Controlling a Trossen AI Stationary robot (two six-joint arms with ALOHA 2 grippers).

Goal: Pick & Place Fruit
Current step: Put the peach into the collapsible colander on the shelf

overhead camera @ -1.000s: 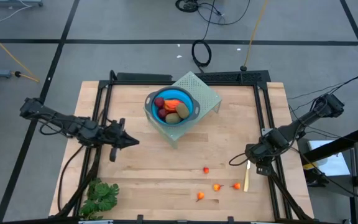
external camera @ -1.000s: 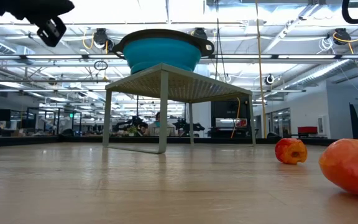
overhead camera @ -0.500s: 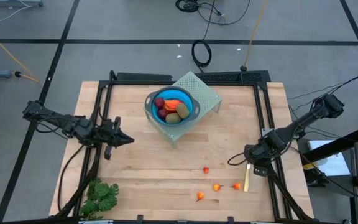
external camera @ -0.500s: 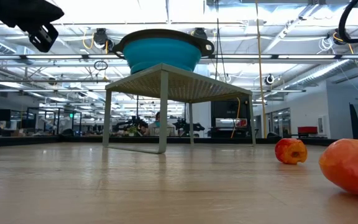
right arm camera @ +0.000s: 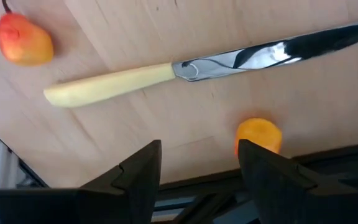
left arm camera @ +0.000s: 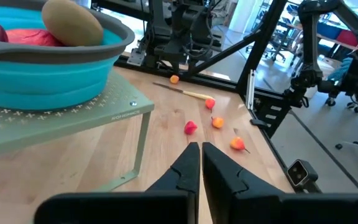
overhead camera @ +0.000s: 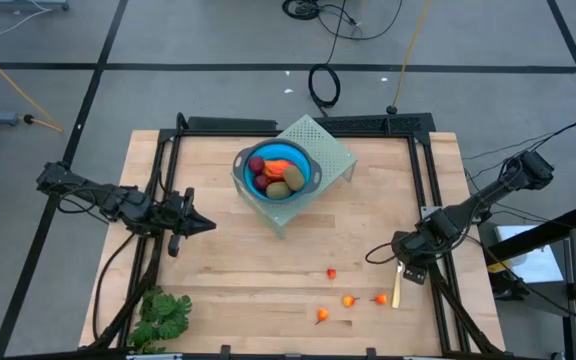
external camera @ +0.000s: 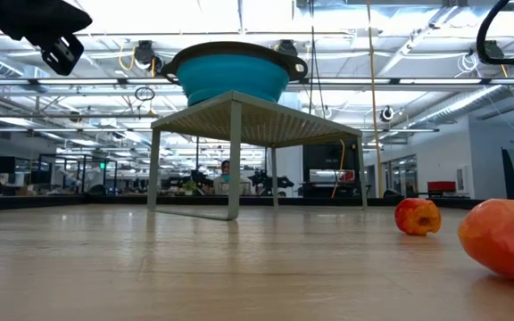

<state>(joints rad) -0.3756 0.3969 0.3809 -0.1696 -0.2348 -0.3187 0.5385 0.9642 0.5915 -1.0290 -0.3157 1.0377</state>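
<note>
A blue bowl (overhead camera: 278,175) stands on a green perforated stand (overhead camera: 330,150) at the table's far middle. It holds two dark-red balls (overhead camera: 256,165), a red-orange piece (overhead camera: 278,167) and olive-brown ovals (overhead camera: 286,181). Several tiny orange-red pieces (overhead camera: 349,300) lie on the table near the front right; two show in the right wrist view (right arm camera: 22,38). My left gripper (overhead camera: 200,225) is shut and empty, in the air left of the bowl (left arm camera: 42,56). My right gripper (right arm camera: 197,171) is open above a knife (right arm camera: 185,71), touching nothing.
A knife with a yellow handle (overhead camera: 396,285) lies by the tiny pieces at the front right. A leafy green bunch (overhead camera: 161,315) lies at the front left corner. Black rails (overhead camera: 423,215) run along the table's sides. Bare wood lies between the stand and the front edge.
My left gripper has drawn back a little toward the table's left edge, still shut and empty. The fruit and the bowl have not moved.
</note>
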